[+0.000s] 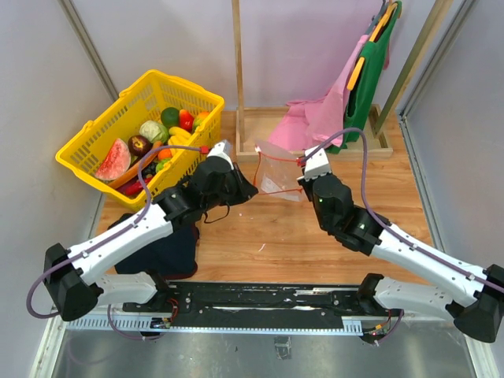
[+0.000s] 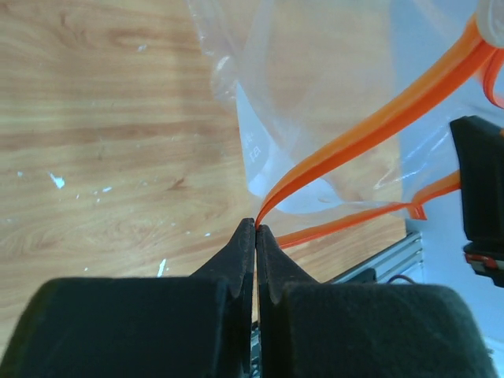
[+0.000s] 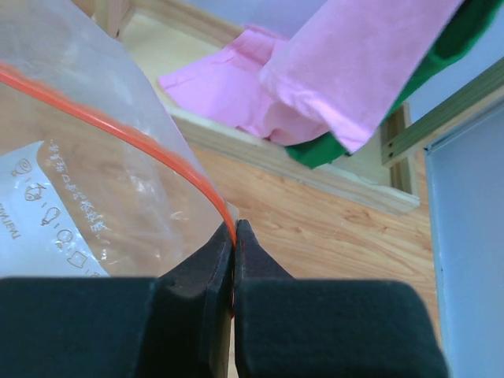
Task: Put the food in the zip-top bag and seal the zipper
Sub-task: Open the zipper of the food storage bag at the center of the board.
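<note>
The clear zip-top bag [image 1: 278,175] hangs between my two grippers above the wooden table, its mouth open. My left gripper [image 1: 250,187] is shut on the red-orange zipper [image 2: 370,126] at the bag's left end. My right gripper [image 1: 302,183] is shut on the zipper [image 3: 142,142] at the right end. The bag also shows in the left wrist view [image 2: 315,94] and the right wrist view [image 3: 87,181], with a white label [image 3: 39,213]. The food [image 1: 161,134] lies in the yellow basket [image 1: 94,130] at the back left. No food shows inside the bag.
A wooden rack [image 1: 244,118] stands behind the bag with pink cloth [image 1: 319,118] and a green garment [image 1: 370,71] on it. A dark cloth [image 1: 165,252] lies near the left arm. The right arm's black link [image 2: 480,189] shows in the left wrist view.
</note>
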You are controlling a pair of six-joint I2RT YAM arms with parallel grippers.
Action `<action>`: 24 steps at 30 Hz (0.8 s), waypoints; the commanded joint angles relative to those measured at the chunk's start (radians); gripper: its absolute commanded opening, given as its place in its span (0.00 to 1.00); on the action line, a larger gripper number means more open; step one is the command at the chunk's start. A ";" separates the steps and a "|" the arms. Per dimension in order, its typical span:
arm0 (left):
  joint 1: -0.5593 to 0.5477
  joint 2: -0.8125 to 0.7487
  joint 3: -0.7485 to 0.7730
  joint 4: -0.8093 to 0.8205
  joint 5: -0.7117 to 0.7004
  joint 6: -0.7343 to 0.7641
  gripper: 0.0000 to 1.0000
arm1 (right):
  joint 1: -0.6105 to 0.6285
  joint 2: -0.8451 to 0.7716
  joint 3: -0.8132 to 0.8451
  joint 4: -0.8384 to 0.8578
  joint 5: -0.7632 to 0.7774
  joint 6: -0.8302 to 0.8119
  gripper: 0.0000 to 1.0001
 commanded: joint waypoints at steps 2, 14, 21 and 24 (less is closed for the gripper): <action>-0.002 0.013 -0.117 0.084 0.005 -0.041 0.05 | -0.021 0.022 -0.052 -0.015 -0.089 0.085 0.01; -0.002 0.017 -0.174 0.278 0.039 -0.169 0.68 | 0.017 0.148 -0.006 -0.067 -0.189 0.343 0.01; -0.002 0.064 -0.201 0.312 0.014 -0.217 0.73 | 0.028 0.177 0.009 -0.062 -0.225 0.400 0.01; -0.002 0.075 -0.218 0.329 -0.010 -0.234 0.67 | 0.029 0.173 0.012 -0.055 -0.259 0.416 0.01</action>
